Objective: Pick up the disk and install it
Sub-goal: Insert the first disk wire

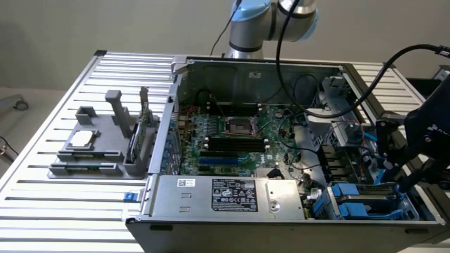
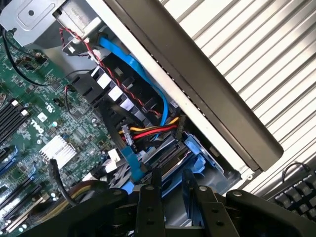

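My gripper (image 2: 171,177) hangs low over the drive bay inside the open computer case. Its two black fingers (image 2: 155,180) stand on either side of the disk (image 2: 170,157), a grey slab seen edge-on with a blue plastic carrier (image 2: 198,148) along one side. The gripper is part open over the disk, which sits tilted in the bay beside the case wall. In the exterior view the gripper (image 1: 399,176) is at the case's corner on the exterior view's right, above the blue carriers of the drive bay (image 1: 367,203). The arm hides the disk's label.
Blue, red and yellow cables (image 2: 150,131) run close beside the bay. The motherboard (image 1: 232,137) fills the case floor, and a grey labelled power-supply box (image 1: 225,195) lies at its front. A grey fixture (image 1: 98,150) with a small chip (image 1: 81,139) stands on the slatted table (image 1: 63,211).
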Robot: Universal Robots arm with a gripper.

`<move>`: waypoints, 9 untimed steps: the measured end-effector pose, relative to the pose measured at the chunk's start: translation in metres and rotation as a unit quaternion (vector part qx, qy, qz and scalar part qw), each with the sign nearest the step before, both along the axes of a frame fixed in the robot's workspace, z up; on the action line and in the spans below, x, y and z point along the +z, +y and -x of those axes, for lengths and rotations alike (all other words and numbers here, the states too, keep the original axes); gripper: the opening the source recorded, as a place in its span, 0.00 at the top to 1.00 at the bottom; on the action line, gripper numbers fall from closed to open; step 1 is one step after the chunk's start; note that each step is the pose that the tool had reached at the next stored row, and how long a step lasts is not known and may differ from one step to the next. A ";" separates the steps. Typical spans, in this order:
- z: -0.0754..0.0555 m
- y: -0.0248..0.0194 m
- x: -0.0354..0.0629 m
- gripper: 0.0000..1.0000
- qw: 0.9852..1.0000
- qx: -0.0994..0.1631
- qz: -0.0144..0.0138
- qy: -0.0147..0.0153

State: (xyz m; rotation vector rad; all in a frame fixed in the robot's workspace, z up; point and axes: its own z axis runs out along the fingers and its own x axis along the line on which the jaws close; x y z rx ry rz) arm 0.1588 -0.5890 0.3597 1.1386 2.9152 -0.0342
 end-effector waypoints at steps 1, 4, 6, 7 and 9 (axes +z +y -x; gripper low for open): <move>-0.002 0.0001 -0.0009 0.69 1.000 0.000 0.000 0.001; -0.006 0.0008 -0.0038 0.69 1.000 -0.001 -0.001 0.004; -0.008 0.0014 -0.0055 0.69 1.000 -0.002 -0.001 0.006; -0.009 0.0018 -0.0064 0.69 1.000 -0.003 -0.001 0.007; -0.010 0.0025 -0.0081 0.69 1.000 -0.004 -0.001 0.009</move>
